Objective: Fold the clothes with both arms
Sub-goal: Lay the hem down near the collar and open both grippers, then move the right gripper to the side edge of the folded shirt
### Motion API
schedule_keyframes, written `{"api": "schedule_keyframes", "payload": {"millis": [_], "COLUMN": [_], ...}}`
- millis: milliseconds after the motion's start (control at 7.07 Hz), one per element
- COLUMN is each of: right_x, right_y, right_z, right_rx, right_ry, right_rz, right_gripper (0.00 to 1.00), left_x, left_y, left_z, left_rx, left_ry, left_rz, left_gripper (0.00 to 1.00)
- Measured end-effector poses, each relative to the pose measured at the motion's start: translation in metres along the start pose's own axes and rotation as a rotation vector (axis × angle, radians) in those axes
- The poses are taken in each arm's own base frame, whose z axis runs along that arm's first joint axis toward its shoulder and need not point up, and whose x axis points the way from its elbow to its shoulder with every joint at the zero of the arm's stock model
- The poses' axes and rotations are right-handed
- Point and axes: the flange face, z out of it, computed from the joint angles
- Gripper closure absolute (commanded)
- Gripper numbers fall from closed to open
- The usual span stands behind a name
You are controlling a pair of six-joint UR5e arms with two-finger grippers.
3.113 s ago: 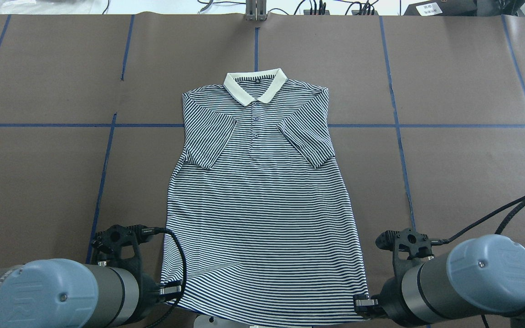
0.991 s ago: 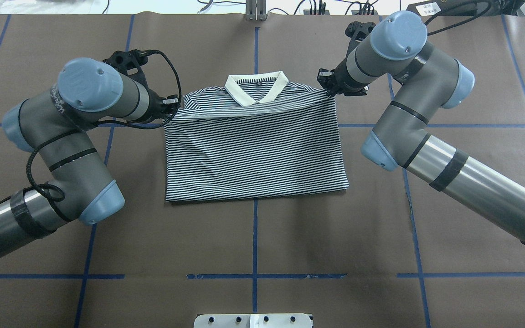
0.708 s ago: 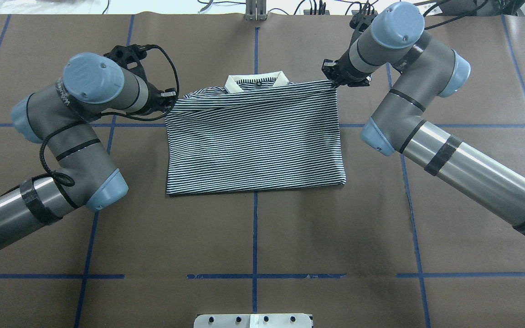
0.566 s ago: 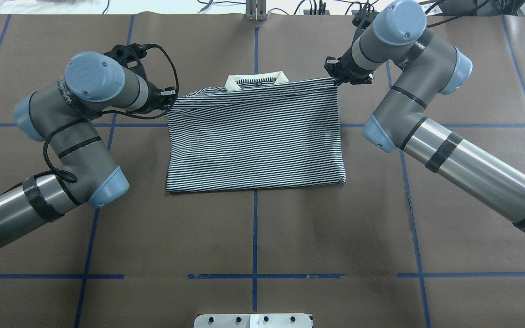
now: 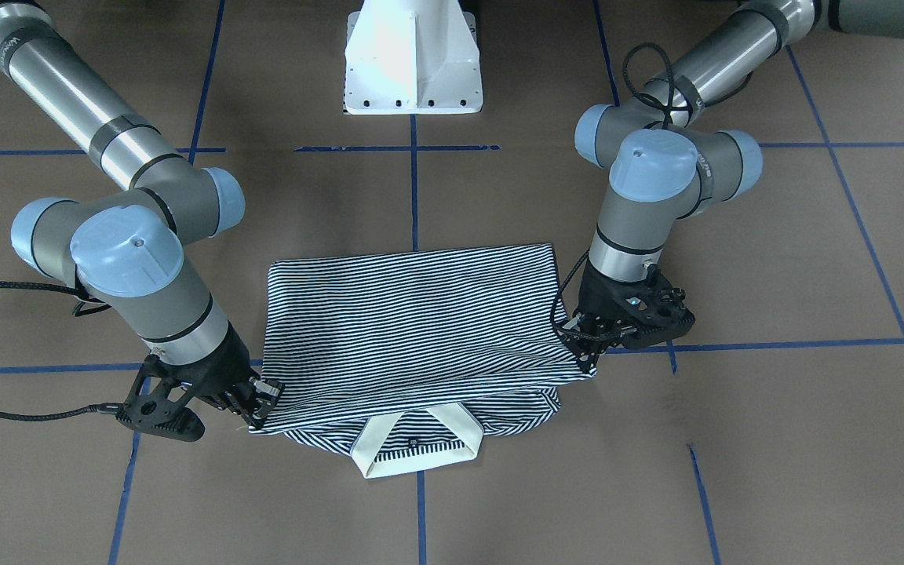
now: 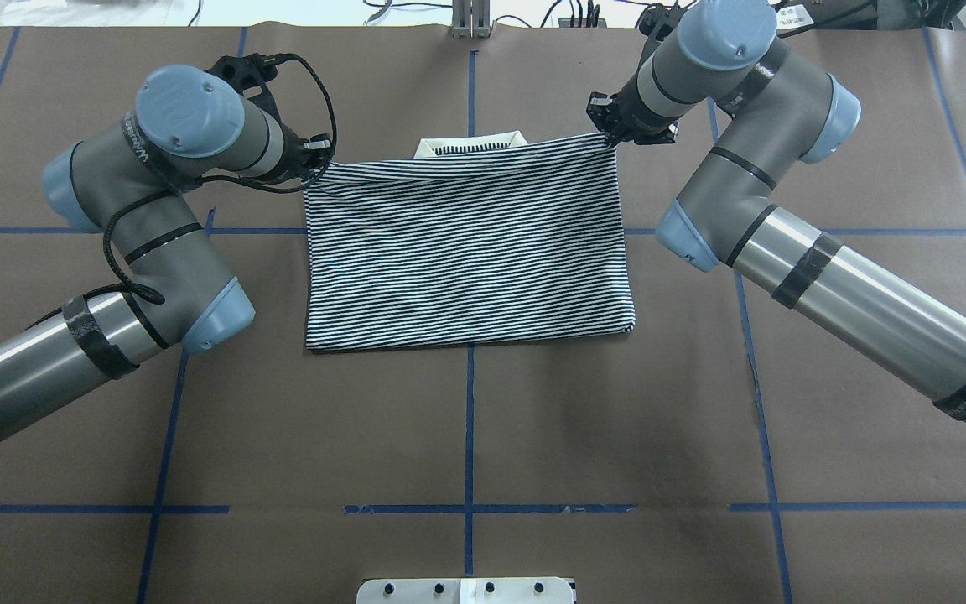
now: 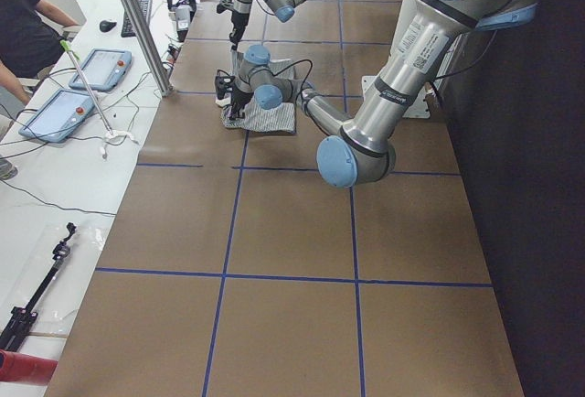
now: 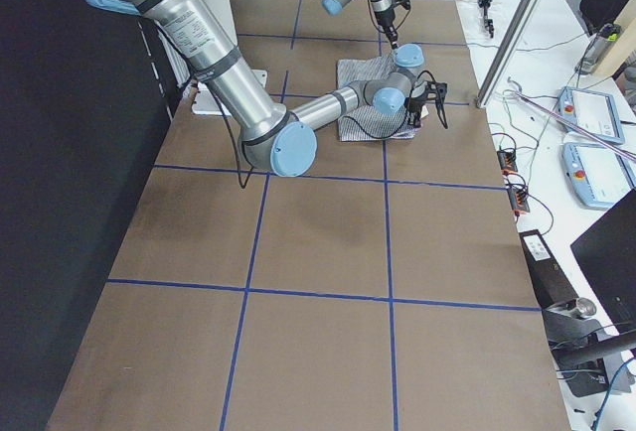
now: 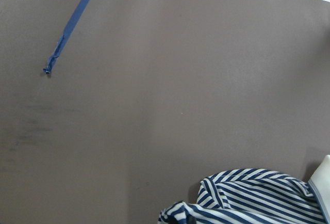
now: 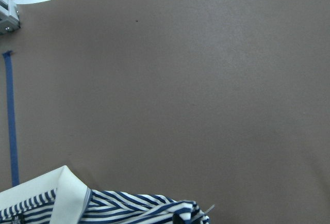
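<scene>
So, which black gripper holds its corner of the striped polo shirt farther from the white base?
The right gripper: its shirt corner reaches the cream collar; the left gripper falls short.

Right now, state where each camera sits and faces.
Front-facing: across the brown table, facing the robot; left arm, right arm, white pedestal base.
Overhead: behind robot, looking down ahead; both arms, navy striped polo shirt.
Exterior left: table's left end, along it; left arm nearest.
Exterior right: opposite end; right arm nearest.
Left wrist: down at table; no arm.
Right wrist: likewise.
Shared: both wrists catch cream collar.
</scene>
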Motion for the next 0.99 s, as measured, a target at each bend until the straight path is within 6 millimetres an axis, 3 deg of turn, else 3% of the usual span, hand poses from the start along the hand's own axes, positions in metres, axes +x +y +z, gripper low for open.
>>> {"api": "schedule_keyframes", "payload": {"millis": [142,283,425,991], "right_x": [-0.004,-0.006,-0.007,-0.001], "right_y": [0.003,0.005,0.007,0.020], "right_z": [-0.001,0.000,0.001,-0.002], "right_rx": [-0.002,-0.005,-0.007,-0.037], "right_ry": [-0.005,-0.008,-0.008,-0.022], "right_rz": [-0.005,-0.009,-0.014,-0.040], "right_gripper": [0.94,0.01,0.00,0.00], "left_x": [0.006,0.009,0.011,0.011], "left_y": [-0.001,-0.001,-0.001,-0.001], "left_z": [-0.002,-0.003,-0.003,-0.005], "left_rx": [0.001,0.001,0.002,0.000], "left_ry": [0.007,0.011,0.012,0.007], "left_rz": [-0.001,-0.003,-0.004,-0.003], "left_gripper": [0.76,0.29,0.00,0.00]}}
